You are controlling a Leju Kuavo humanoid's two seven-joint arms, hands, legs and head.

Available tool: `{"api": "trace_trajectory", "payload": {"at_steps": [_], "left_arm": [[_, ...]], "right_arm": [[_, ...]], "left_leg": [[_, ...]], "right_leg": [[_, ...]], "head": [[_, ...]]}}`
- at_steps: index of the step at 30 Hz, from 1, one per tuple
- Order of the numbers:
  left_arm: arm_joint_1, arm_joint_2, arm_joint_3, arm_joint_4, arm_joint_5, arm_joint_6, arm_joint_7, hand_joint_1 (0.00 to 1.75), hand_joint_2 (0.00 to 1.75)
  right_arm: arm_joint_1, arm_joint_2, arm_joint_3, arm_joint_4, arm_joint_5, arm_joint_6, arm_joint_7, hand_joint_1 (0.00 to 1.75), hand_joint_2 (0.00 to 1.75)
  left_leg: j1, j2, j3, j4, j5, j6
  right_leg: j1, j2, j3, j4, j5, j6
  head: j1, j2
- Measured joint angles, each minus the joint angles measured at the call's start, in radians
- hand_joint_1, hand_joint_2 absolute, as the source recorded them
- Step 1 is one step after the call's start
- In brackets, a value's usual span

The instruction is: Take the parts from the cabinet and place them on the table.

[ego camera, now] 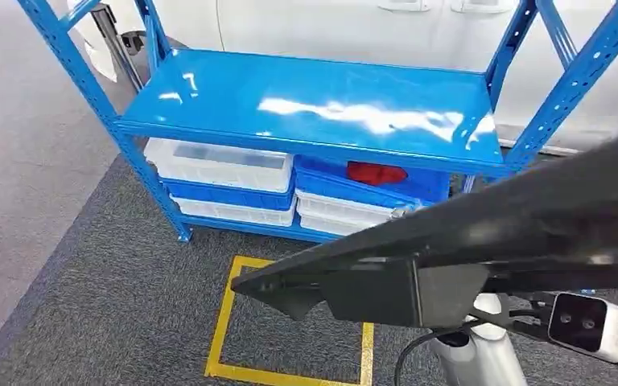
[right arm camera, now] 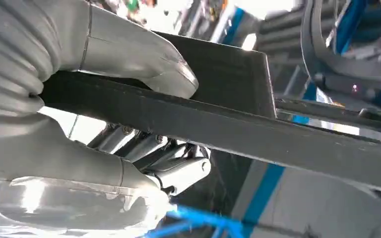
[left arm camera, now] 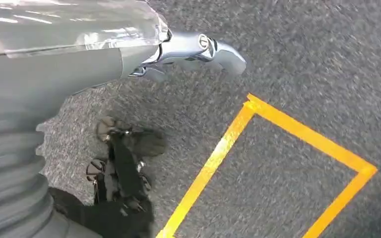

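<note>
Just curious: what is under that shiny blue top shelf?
Under the shelf sit white bins and a blue bin holding something red. The black part covers the right end.

Before you, a long black part (ego camera: 483,241) slants across the foreground, hiding part of a blue shelving rack (ego camera: 314,104). White and blue bins (ego camera: 225,173) sit beneath its shelf; a yellow taped square (ego camera: 290,354) marks the grey carpet.
</note>
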Motion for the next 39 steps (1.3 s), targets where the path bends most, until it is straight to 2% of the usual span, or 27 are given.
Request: {"api": "trace_trajectory", "payload": {"at_steps": [1, 4, 5, 6, 7, 9, 10, 11, 12, 13, 14, 15, 16, 19, 20, 21, 22, 24, 25, 26, 28, 29, 30, 31, 35, 37, 39], "left_arm": [[-0.002, 0.001, 0.005, 0.000, 0.005, 0.000, 0.002, 0.00, 1.75], [0.007, 0.003, 0.018, 0.000, 0.011, 0.006, 0.010, 0.00, 1.75], [0.008, 0.004, 0.020, 0.000, 0.014, 0.008, 0.010, 0.00, 1.75], [0.006, 0.004, 0.021, 0.000, 0.016, 0.009, 0.011, 0.00, 1.75], [0.003, 0.004, 0.022, 0.000, 0.016, 0.010, 0.011, 0.00, 1.75], [0.003, 0.005, 0.027, 0.000, 0.016, 0.019, 0.013, 0.00, 1.75], [0.004, 0.005, 0.029, 0.000, 0.015, 0.025, 0.014, 0.00, 1.75], [0.005, 0.005, 0.031, 0.000, 0.012, 0.036, 0.013, 0.00, 1.75], [0.007, 0.005, 0.033, 0.000, 0.009, 0.045, 0.007, 0.00, 1.75], [0.007, 0.005, 0.034, 0.000, 0.006, 0.052, 0.000, 0.00, 1.75], [0.007, 0.005, 0.034, 0.000, 0.002, 0.057, -0.005, 0.00, 1.75], [0.008, 0.002, 0.034, 0.000, -0.002, 0.060, -0.008, 0.00, 1.75], [0.006, 0.003, 0.034, 0.000, -0.004, 0.061, -0.010, 0.00, 1.75], [0.018, 0.006, 0.034, 0.000, -0.015, 0.061, -0.006, 0.00, 1.75], [0.019, 0.014, 0.034, 0.000, -0.023, 0.060, -0.003, 0.00, 1.75], [0.020, 0.013, 0.033, 0.000, -0.026, 0.059, -0.001, 0.00, 1.75], [0.017, 0.020, 0.033, 0.000, -0.033, 0.057, 0.000, 0.00, 1.75], [0.013, 0.032, 0.032, 0.000, -0.043, 0.050, 0.002, 0.00, 1.75], [0.014, 0.039, 0.029, 0.000, -0.048, 0.043, 0.002, 0.00, 1.75], [0.017, 0.045, 0.027, 0.000, -0.055, 0.037, -0.001, 0.00, 1.75], [0.018, 0.060, 0.023, 0.000, -0.059, 0.025, -0.011, 0.00, 1.75], [0.018, 0.077, 0.017, 0.000, -0.064, 0.019, -0.019, 0.00, 1.75], [0.016, 0.084, 0.013, 0.000, -0.065, 0.016, -0.022, 0.00, 1.75], [0.011, 0.094, 0.011, -0.002, -0.066, 0.014, -0.026, 0.00, 1.75], [0.020, 0.106, 0.011, -0.002, -0.068, 0.013, -0.030, 0.00, 1.75], [0.018, 0.111, 0.010, -0.002, -0.068, 0.013, -0.031, 0.00, 1.75], [0.013, 0.111, 0.009, -0.002, -0.075, 0.014, -0.029, 0.00, 1.75]], "right_arm": [[0.000, -0.001, 0.000, 0.000, 0.004, 0.008, 0.000, 1.75, 1.75], [-0.001, -0.001, 0.000, 0.000, 0.014, 0.023, 0.000, 1.75, 1.75], [-0.002, -0.001, 0.000, 0.000, 0.013, 0.024, 0.000, 1.75, 1.75], [-0.002, -0.001, 0.000, 0.000, 0.013, 0.028, 0.000, 1.75, 1.75], [-0.001, -0.001, -0.001, 0.000, 0.012, 0.036, -0.001, 1.75, 1.75], [0.001, -0.001, -0.001, 0.004, 0.013, 0.037, 0.000, 1.75, 1.75], [0.002, -0.001, -0.001, 0.007, 0.013, 0.038, 0.000, 1.75, 1.75], [0.004, -0.001, -0.001, 0.009, 0.016, 0.038, 0.000, 1.75, 1.75], [0.007, -0.001, -0.001, 0.010, 0.022, 0.037, 0.000, 1.75, 1.75], [0.012, -0.001, -0.001, 0.009, 0.031, 0.038, 0.000, 1.75, 1.75], [0.019, 0.001, -0.001, 0.006, 0.040, 0.038, 0.000, 1.75, 1.75], [0.025, 0.003, -0.001, 0.004, 0.048, 0.039, 0.000, 1.75, 1.75], [0.034, 0.009, -0.001, -0.001, 0.056, 0.039, 0.000, 1.75, 1.75], [0.056, 0.027, -0.002, -0.021, 0.074, 0.036, 0.000, 1.75, 1.75], [0.062, 0.035, -0.002, -0.026, 0.076, 0.033, 0.000, 1.75, 1.75], [0.067, 0.039, -0.002, -0.031, 0.078, 0.029, 0.001, 1.75, 1.75], [0.076, 0.044, -0.002, -0.044, 0.079, 0.026, 0.000, 1.75, 1.75], [0.094, 0.045, -0.007, -0.063, 0.081, 0.014, -0.001, 1.75, 1.75], [0.101, 0.045, -0.008, -0.069, 0.083, 0.002, -0.001, 1.75, 1.75], [0.108, 0.044, -0.007, -0.077, 0.083, -0.013, -0.001, 1.75, 1.75], [0.117, 0.040, -0.007, -0.093, 0.081, -0.037, 0.000, 1.75, 1.75], [0.119, 0.037, -0.008, -0.108, 0.075, -0.047, -0.001, 1.75, 1.75], [0.120, 0.034, -0.007, -0.121, 0.069, -0.052, -0.001, 1.75, 1.75], [0.123, 0.031, -0.008, -0.134, 0.066, -0.051, -0.001, 1.75, 1.75], [0.126, 0.030, -0.008, -0.162, 0.065, -0.037, 0.000, 1.75, 1.75], [0.127, 0.030, -0.008, -0.174, 0.064, -0.037, -0.001, 1.75, 1.75], [0.133, 0.024, -0.008, -0.176, 0.065, -0.051, -0.001, 1.75, 1.75]], "left_leg": [[0.000, -0.009, -0.004, -0.004, 0.005, 0.013], [0.001, -0.031, -0.011, -0.008, 0.011, 0.029], [0.007, -0.037, -0.008, -0.014, 0.016, 0.036], [0.006, -0.046, -0.009, -0.014, 0.018, 0.042], [0.006, -0.051, -0.012, -0.014, 0.021, 0.046], [0.004, -0.069, -0.017, -0.013, 0.022, 0.049], [0.003, -0.078, -0.018, -0.012, 0.023, 0.050], [0.003, -0.087, -0.018, -0.012, 0.023, 0.050], [0.003, -0.099, -0.018, -0.010, 0.024, 0.049], [0.003, -0.111, -0.017, -0.007, 0.024, 0.048], [0.003, -0.122, -0.018, -0.004, 0.022, 0.046], [0.005, -0.131, -0.024, -0.002, 0.022, 0.043], [-0.001, -0.141, -0.030, 0.008, 0.022, 0.036], [0.008, -0.164, -0.037, -0.002, 0.030, 0.014], [0.006, -0.169, -0.037, 0.002, 0.026, 0.011], [0.002, -0.122, -0.046, 0.027, 0.006, 0.005], [0.005, -0.094, -0.072, 0.084, -0.032, -0.001], [0.010, -0.070, -0.145, 0.246, -0.108, -0.011], [0.011, -0.066, -0.169, 0.304, -0.125, -0.015], [0.013, -0.064, -0.170, 0.310, -0.116, -0.017], [0.017, -0.057, -0.100, 0.183, -0.045, -0.018], [0.017, -0.041, -0.045, 0.084, -0.003, -0.017], [0.014, 0.000, -0.005, 0.004, 0.004, -0.014], [0.003, -0.005, 0.000, -0.004, 0.001, 0.004], [0.005, -0.037, -0.006, -0.005, 0.007, 0.030], [0.009, -0.051, -0.008, -0.008, 0.012, 0.041], [0.006, -0.069, -0.012, -0.008, 0.014, 0.046]], "right_leg": [[0.002, -0.004, -0.004, 0.002, 0.001, 0.006], [0.004, -0.027, -0.001, -0.001, 0.001, 0.021], [-0.003, -0.010, -0.003, 0.007, -0.011, 0.029], [-0.005, 0.024, -0.018, 0.043, -0.039, 0.032], [-0.006, 0.043, -0.052, 0.115, -0.082, 0.033], [-0.006, 0.054, -0.133, 0.282, -0.148, 0.035], [-0.006, 0.055, -0.154, 0.323, -0.151, 0.035], [-0.006, 0.055, -0.151, 0.312, -0.130, 0.034], [-0.007, 0.057, -0.124, 0.255, -0.089, 0.031], [-0.007, 0.062, -0.083, 0.169, -0.043, 0.027], [-0.007, 0.083, -0.036, 0.072, 0.003, 0.020], [-0.009, 0.133, -0.013, 0.025, -0.002, 0.013], [-0.009, 0.135, -0.016, 0.009, 0.001, 0.016], [-0.002, 0.111, -0.016, 0.011, 0.003, 0.008], [-0.019, 0.096, -0.011, -0.003, 0.010, 0.001], [-0.016, 0.088, -0.005, -0.009, 0.012, -0.005], [-0.015, 0.074, -0.004, -0.009, 0.011, -0.007], [-0.011, 0.048, -0.004, -0.009, 0.010, -0.008], [-0.011, 0.036, -0.004, -0.008, 0.009, -0.008], [-0.011, 0.026, -0.003, -0.008, 0.008, -0.007], [-0.011, 0.007, -0.001, -0.007, 0.006, -0.004], [-0.012, -0.002, 0.001, -0.006, 0.003, 0.000], [-0.008, -0.009, 0.004, -0.005, 0.000, 0.005], [-0.002, -0.015, 0.002, -0.002, -0.002, 0.011], [-0.001, -0.039, 0.006, -0.003, -0.005, 0.031], [-0.008, 0.024, -0.022, 0.071, -0.062, 0.036], [-0.007, 0.051, -0.101, 0.238, -0.141, 0.037]], "head": [[0.000, 0.000], [0.000, 0.000], [0.000, 0.000], [0.000, 0.000], [0.000, 0.000], [0.000, 0.000], [0.000, 0.000], [0.000, 0.000], [0.000, 0.000], [0.000, 0.000], [0.000, 0.000], [0.000, 0.000], [0.000, 0.000], [0.000, 0.000], [0.000, 0.000], [-0.001, 0.000], [-0.001, 0.000], [-0.001, 0.000], [-0.001, 0.000], [-0.001, 0.000], [-0.001, 0.000], [-0.001, 0.000], [-0.001, 0.000], [-0.001, 0.000], [-0.001, 0.000], [0.000, 0.000], [0.000, 0.000]]}}
